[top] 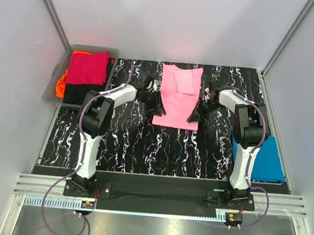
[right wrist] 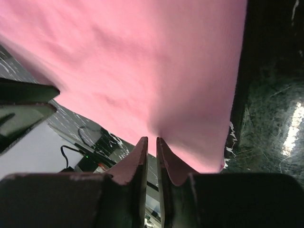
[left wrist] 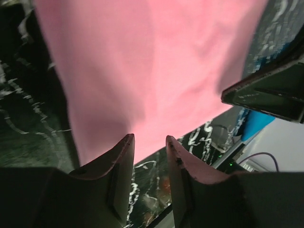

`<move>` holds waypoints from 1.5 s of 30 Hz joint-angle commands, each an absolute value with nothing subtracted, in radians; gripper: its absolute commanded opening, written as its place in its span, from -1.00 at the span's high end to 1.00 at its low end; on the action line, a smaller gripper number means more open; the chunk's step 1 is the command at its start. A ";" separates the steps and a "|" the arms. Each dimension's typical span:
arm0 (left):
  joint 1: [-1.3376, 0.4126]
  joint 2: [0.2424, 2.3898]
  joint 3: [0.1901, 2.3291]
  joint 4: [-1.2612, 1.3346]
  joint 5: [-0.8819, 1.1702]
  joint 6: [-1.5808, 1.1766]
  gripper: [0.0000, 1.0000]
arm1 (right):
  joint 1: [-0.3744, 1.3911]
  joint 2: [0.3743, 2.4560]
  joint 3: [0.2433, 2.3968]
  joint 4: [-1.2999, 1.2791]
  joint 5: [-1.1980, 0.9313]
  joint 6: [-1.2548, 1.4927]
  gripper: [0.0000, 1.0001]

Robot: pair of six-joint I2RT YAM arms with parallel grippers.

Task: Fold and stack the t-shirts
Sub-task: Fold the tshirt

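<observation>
The light pink t-shirt point(top: 177, 100) lies partly folded in the middle of the marbled black table point(top: 128, 142), a small folded flap on its upper part. My left gripper point(top: 157, 103) is at its left edge. In the left wrist view this gripper point(left wrist: 149, 139) stands open at the hem of the pink cloth point(left wrist: 152, 66), with table showing between the fingers. My right gripper point(top: 196, 115) is at the shirt's right edge. Seen from the right wrist, it point(right wrist: 151, 138) is shut above the pink hem point(right wrist: 142, 71), which runs smooth beneath the tips. A bright blue t-shirt point(top: 262, 158) lies flat at the table's right edge.
A grey bin point(top: 57, 82) at the back left holds crimson point(top: 88, 67), orange point(top: 61, 84) and black point(top: 83, 92) shirts. White walls close in the back and both sides. The metal rail point(top: 156, 196) with the arm bases runs along the near edge.
</observation>
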State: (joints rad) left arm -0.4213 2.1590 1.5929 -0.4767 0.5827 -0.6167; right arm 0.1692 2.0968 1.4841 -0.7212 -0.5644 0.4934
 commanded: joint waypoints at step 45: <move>-0.402 1.916 1.344 -0.494 0.462 -0.367 -0.25 | 0.141 1.991 1.362 -0.681 -0.554 0.327 -0.08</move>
